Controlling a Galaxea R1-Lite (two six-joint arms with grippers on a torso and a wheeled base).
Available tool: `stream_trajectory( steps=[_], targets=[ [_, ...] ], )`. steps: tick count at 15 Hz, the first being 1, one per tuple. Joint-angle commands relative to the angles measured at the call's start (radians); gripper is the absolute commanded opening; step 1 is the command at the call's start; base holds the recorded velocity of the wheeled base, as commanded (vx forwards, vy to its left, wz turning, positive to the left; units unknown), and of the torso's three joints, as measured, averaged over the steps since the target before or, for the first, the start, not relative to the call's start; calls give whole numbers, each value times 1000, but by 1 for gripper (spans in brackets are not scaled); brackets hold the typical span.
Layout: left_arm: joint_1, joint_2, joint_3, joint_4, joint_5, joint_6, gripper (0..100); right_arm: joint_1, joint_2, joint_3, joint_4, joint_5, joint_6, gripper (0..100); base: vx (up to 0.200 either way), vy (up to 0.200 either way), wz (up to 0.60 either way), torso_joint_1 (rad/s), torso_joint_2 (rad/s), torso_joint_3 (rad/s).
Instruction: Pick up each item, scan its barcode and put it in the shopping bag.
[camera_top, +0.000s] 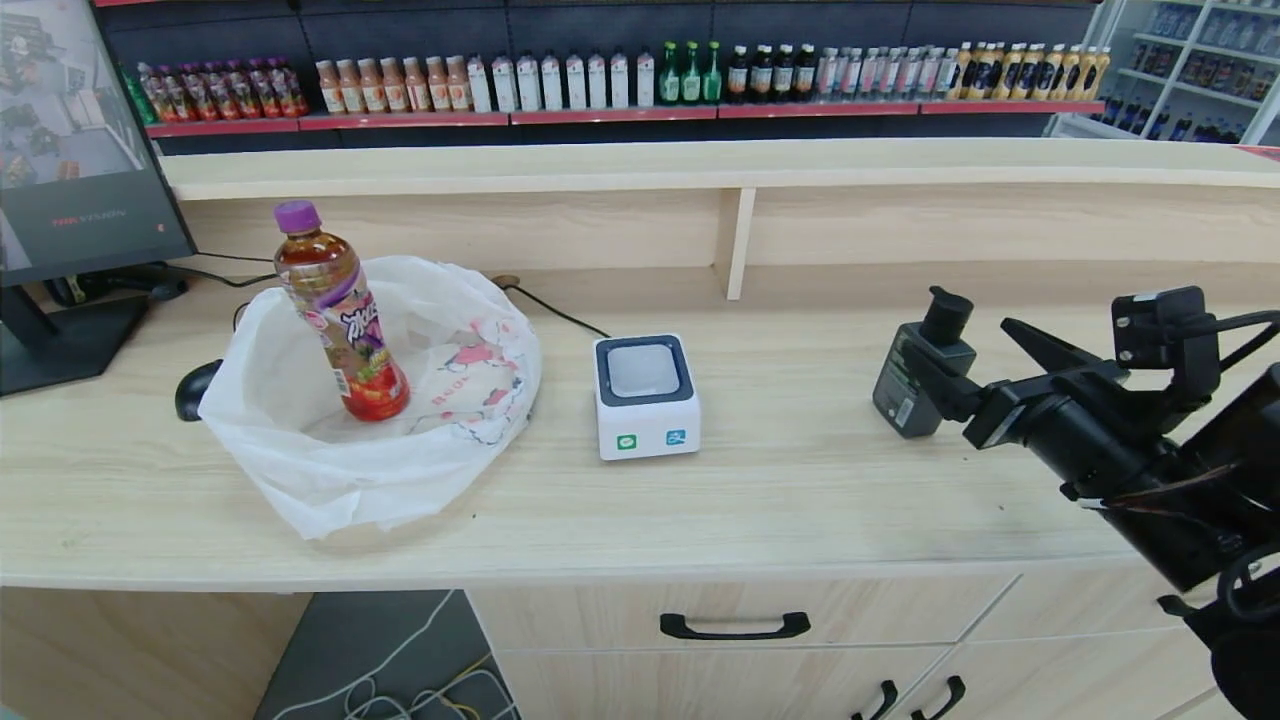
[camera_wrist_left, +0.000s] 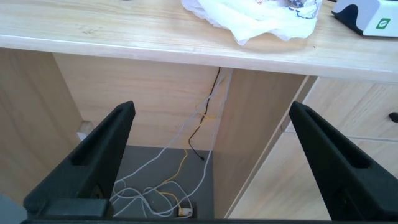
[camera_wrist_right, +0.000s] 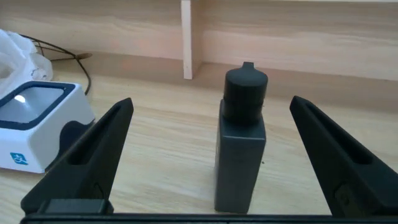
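Gripper on my right arm (camera_wrist_right: 211, 102) hangs wide open, fingers either side of the dark bottle (camera_wrist_right: 239, 155) standing upright on the counter (camera_wrist_right: 155, 162).

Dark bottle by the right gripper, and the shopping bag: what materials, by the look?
The dark bottle looks like opaque matte plastic: dull grey-black faces, no glare. The shopping bag looks like thin whitish plastic film: crumpled, slumped at the rim, faintly see-through.

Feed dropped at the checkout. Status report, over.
Right gripper open, lined up on dark bottle, no grip yet. Left gripper open, a little above counter height. Tea bottle upright in shopping bag. Nothing blocking scanner.
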Motion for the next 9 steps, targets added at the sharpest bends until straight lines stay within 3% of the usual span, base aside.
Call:
stream_trajectory(
  steps=[1,9],
  targets=[
    [0,0,0,0,0,0,100,-10,41,-10,-1,1,0,100,0,0,0,0,0,0],
    [0,0,0,0,0,0,100,-26,196,-110,-1,1,5,100,0,0,0,0,0,0]
  ],
)
